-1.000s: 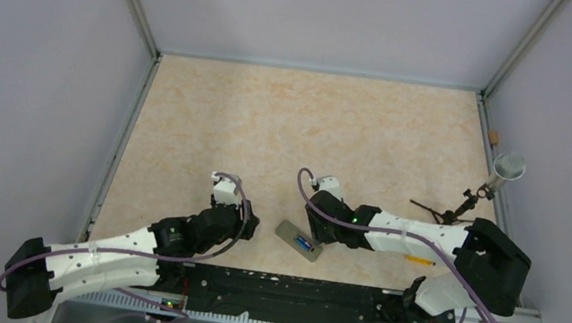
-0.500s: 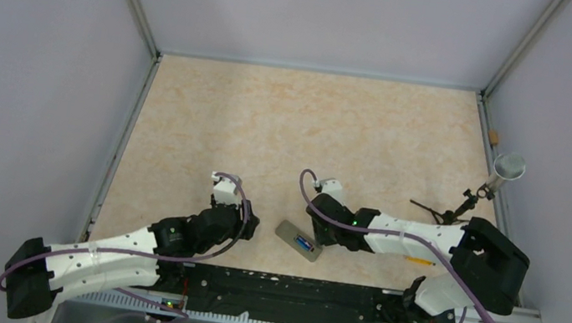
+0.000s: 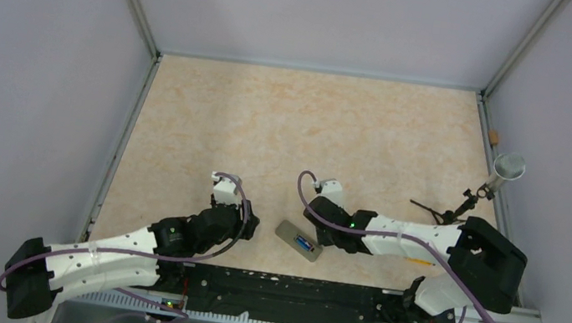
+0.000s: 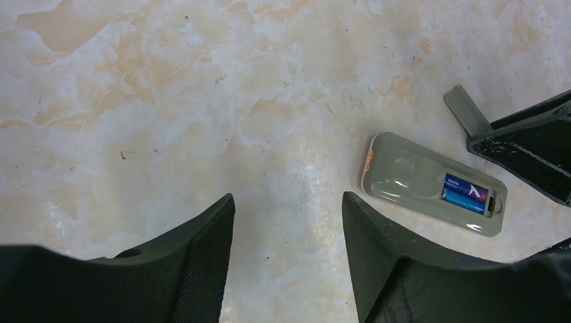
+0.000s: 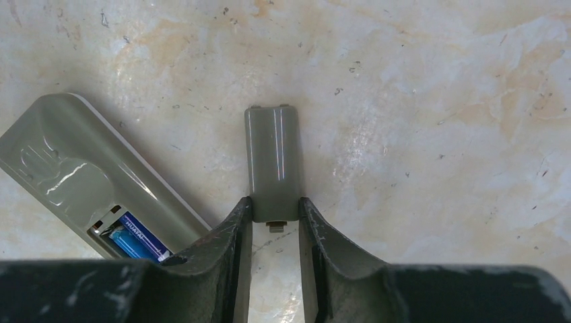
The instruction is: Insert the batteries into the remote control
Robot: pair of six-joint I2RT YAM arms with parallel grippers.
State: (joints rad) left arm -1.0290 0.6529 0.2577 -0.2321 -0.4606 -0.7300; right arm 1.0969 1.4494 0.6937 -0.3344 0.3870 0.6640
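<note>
The remote control point(image 3: 294, 236) lies grey back up between the two arms, also shown in the left wrist view point(image 4: 414, 178) and the right wrist view point(image 5: 74, 168). The blue batteries point(image 4: 464, 193) sit side by side in its open recess point(image 5: 138, 241). A small grey battery cover point(image 5: 273, 158) lies flat on the table just beside the remote. My right gripper point(image 5: 275, 207) has both fingertips pressed against the sides of the cover's near end. My left gripper point(image 4: 288, 205) stands open over bare table to the left of the remote, holding nothing.
A small yellow stick point(image 3: 419, 261) lies by the right arm. A black stand with a grey cup point(image 3: 508, 167) is at the right edge. Walls with metal rails enclose the marbled table point(image 3: 287, 128) on three sides.
The right gripper's jaws have closed in onto the battery cover, and its wrist has shifted slightly. The left arm, remote and batteries have not moved.
</note>
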